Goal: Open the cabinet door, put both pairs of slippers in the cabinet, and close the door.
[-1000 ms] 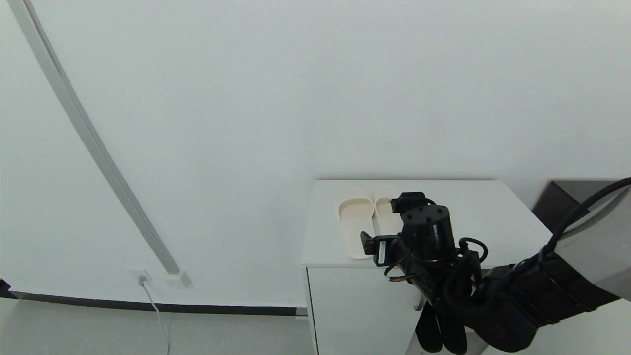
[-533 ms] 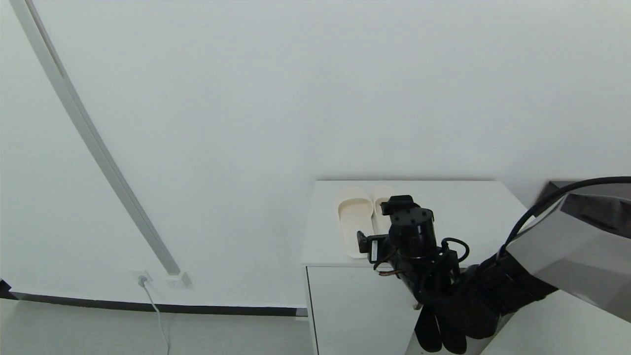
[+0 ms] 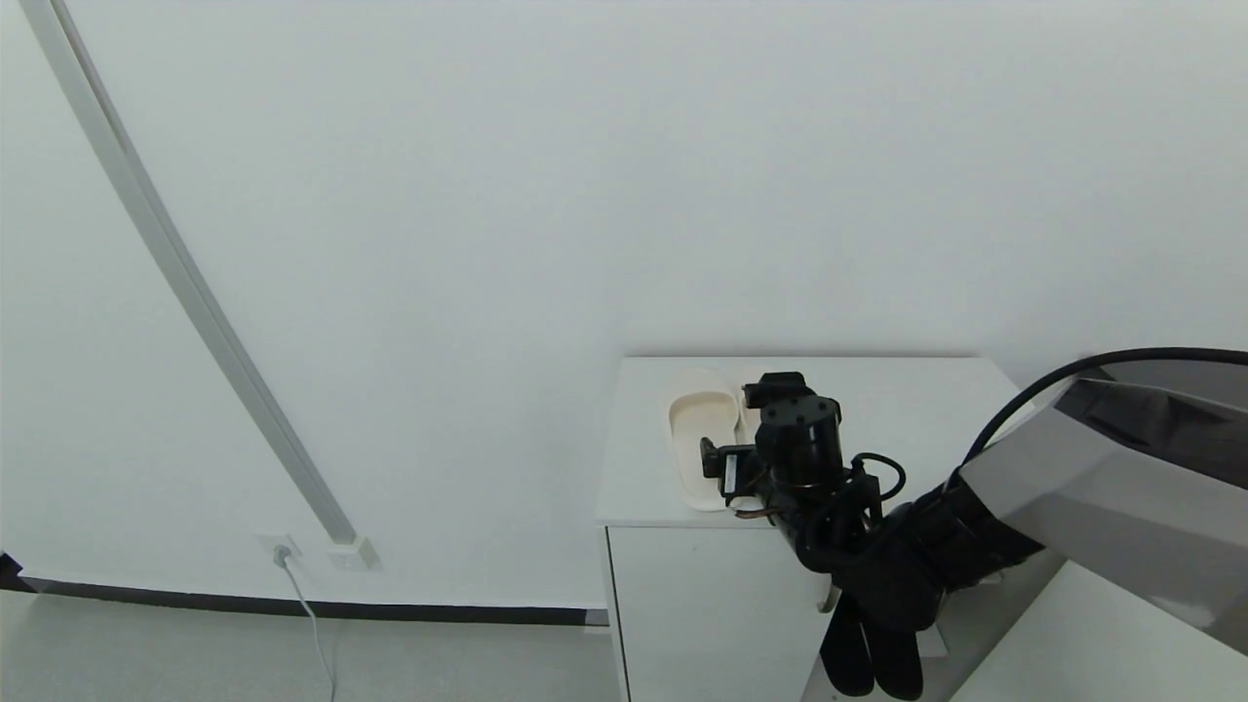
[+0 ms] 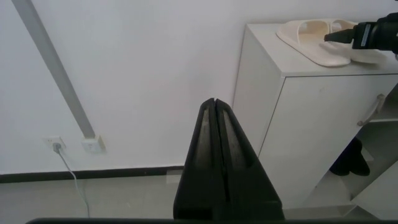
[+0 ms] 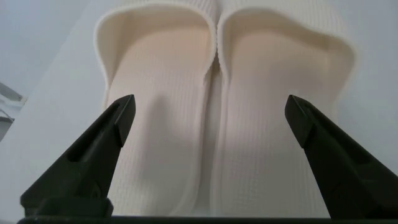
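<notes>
since a second ago the right arm (image 3: 907,575) has slid farther over the top of the cabinet (image 3: 936,409), toward the wall and the left. its wrist now hides most of the right-hand one of the cream slippers (image 3: 704,437). the slippers and the cabinet lie where they were. the arm comes in from the right across the cabinet's front edge. the right gripper (image 5: 211,115) is spread wide, one finger outside each side of the pair, which lies flat, side by side, near the top's left edge. whether the fingers touch it cannot be told. the left gripper (image 4: 215,106) hangs low, left of the cabinet and well apart from it, fingers pressed together on nothing. a dark pair of slippers (image 3: 868,658) stands inside the cabinet's open lower compartment.
</notes>
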